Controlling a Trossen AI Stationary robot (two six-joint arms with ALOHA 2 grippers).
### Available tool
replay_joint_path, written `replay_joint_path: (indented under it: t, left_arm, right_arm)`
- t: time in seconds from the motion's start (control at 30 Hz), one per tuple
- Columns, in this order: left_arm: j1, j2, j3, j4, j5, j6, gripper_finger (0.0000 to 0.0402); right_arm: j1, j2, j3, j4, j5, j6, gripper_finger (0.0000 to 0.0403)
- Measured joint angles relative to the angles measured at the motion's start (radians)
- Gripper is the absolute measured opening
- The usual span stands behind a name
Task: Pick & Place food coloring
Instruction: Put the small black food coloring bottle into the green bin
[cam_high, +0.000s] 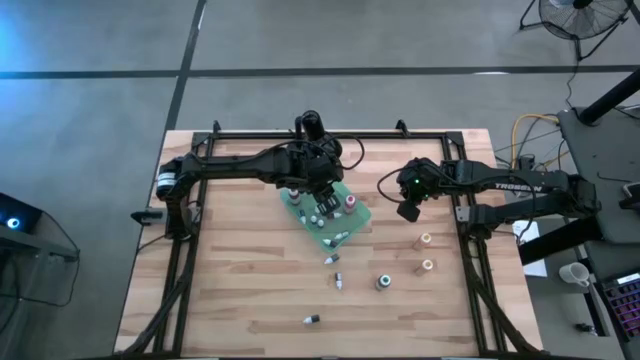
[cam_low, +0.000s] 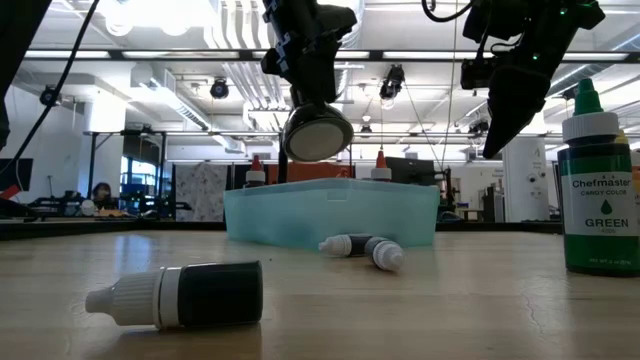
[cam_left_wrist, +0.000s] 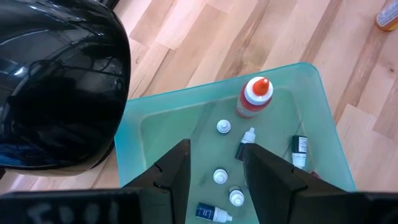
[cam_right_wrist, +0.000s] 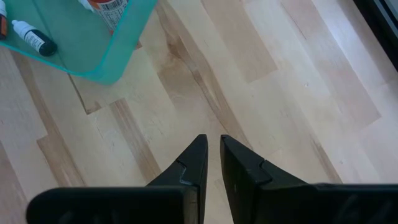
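Teal tray (cam_left_wrist: 323, 118) bottles (cam_left_wrist: 254, 96) lie beneath left end effector (cam_left_wrist: 214, 171).

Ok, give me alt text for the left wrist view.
The left gripper hangs open over the teal tray, which holds one upright red bottle and several smaller bottles, standing or lying. Wood table surrounds the tray.
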Motion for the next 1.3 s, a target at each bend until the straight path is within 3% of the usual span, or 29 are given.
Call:
replay_joint_path:
  t: [1.3]
  left_arm:
    - [0.004,0.0,0.0,0.0,-0.029,0.0,0.0119]
  right_arm:
    - [0.0,0.0,0.0,0.001,0.0,-0.011,0.0038]
